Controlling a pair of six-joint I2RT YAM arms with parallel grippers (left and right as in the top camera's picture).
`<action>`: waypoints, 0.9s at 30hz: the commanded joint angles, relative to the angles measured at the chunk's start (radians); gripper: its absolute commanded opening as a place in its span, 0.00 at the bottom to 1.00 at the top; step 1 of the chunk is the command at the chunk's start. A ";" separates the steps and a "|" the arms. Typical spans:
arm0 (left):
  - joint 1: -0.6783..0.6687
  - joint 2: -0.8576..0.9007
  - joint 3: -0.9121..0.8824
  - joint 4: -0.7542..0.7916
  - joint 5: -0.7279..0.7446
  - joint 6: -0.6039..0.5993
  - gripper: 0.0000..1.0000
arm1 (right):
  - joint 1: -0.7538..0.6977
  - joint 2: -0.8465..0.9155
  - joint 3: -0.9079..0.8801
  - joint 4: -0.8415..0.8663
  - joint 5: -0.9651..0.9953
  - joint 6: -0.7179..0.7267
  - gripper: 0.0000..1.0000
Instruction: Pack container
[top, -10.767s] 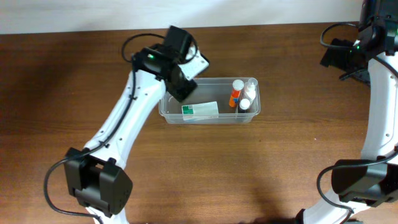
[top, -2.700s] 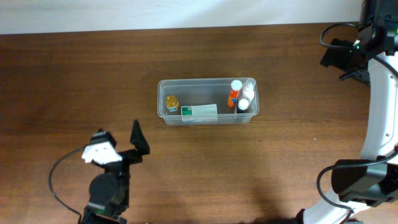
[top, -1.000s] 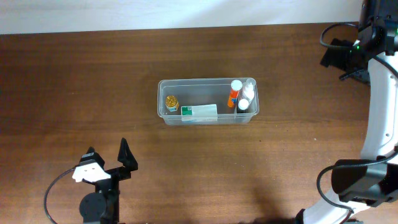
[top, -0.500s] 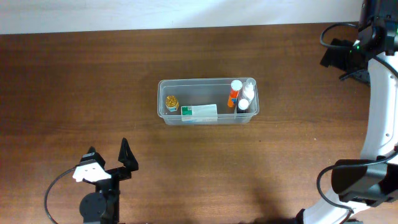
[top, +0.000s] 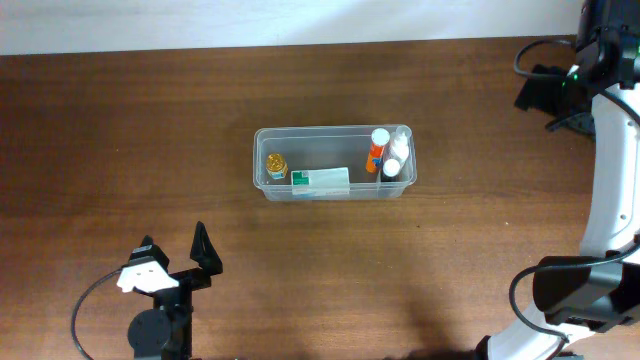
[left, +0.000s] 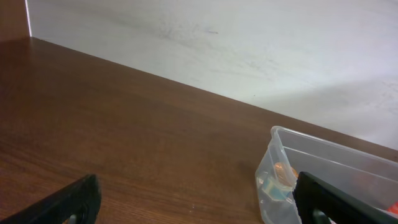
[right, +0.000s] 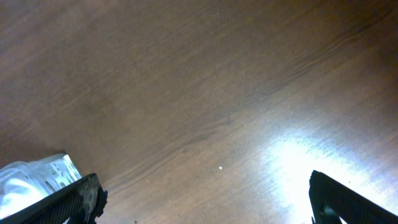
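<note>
Your left gripper (left: 193, 206) and right gripper (right: 205, 202) are hanging wide open, carrying nothing. The container (top: 320, 129) is holding bottles (top: 381, 142) and a box (top: 321, 180), so you're likely finishing, with nothing awaiting pickup.

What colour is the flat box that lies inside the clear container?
White with a green patch at one end; the overhead view shows the box best.

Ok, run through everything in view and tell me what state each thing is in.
container: open top, no lid, holding items
gold-capped bottle: upright inside, left end
green and white box: lying flat inside
orange bottle: inside, right end
white bottles: inside, right end
left claw: open, empty, clear of the container
right claw: open, empty
</note>
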 joint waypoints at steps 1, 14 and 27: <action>0.006 -0.010 -0.010 0.003 0.011 0.009 0.99 | 0.002 -0.022 0.013 -0.001 0.019 -0.016 0.98; 0.006 -0.010 -0.010 0.003 0.011 0.009 1.00 | 0.177 -0.398 -0.121 0.344 0.019 -0.075 0.98; 0.006 -0.010 -0.010 0.003 0.011 0.009 0.99 | 0.221 -0.960 -1.026 1.103 -0.047 -0.091 0.98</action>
